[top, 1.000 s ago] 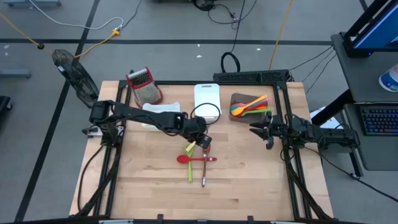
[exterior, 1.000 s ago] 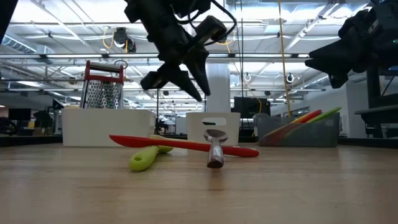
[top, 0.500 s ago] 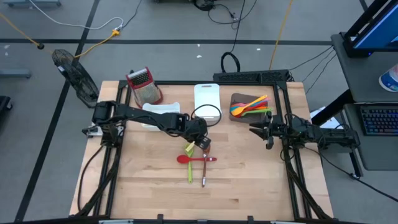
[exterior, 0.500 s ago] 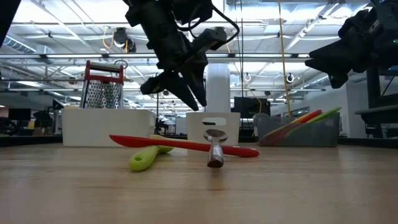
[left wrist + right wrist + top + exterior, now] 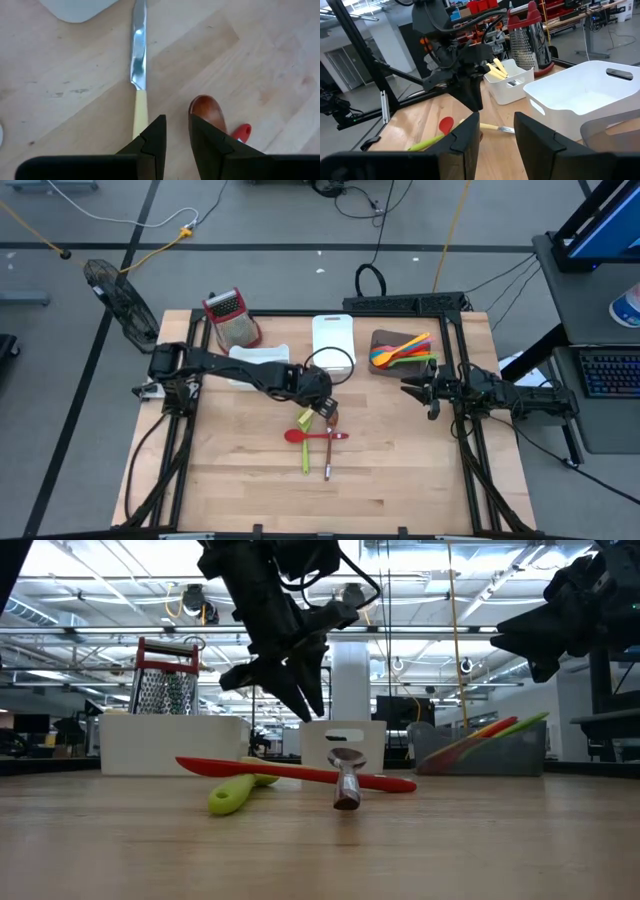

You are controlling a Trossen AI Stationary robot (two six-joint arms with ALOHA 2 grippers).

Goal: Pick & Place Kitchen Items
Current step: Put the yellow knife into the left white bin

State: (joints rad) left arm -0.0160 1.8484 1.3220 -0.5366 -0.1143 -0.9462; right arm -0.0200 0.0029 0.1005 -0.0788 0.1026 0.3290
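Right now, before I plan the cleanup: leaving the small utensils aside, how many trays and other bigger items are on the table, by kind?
White trays: 2
Brown tray: 1
Box grater: 1
Total: 4

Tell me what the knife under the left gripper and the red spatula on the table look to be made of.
Knife: the blade looks like polished metal, since it shines with bright glints; its cream handle looks matte, maybe plastic or wood.
Red spatula: smooth, evenly coloured, slightly glossy, so probably silicone or plastic.
The left gripper hovers above both, fingers nearly together, holding nothing.
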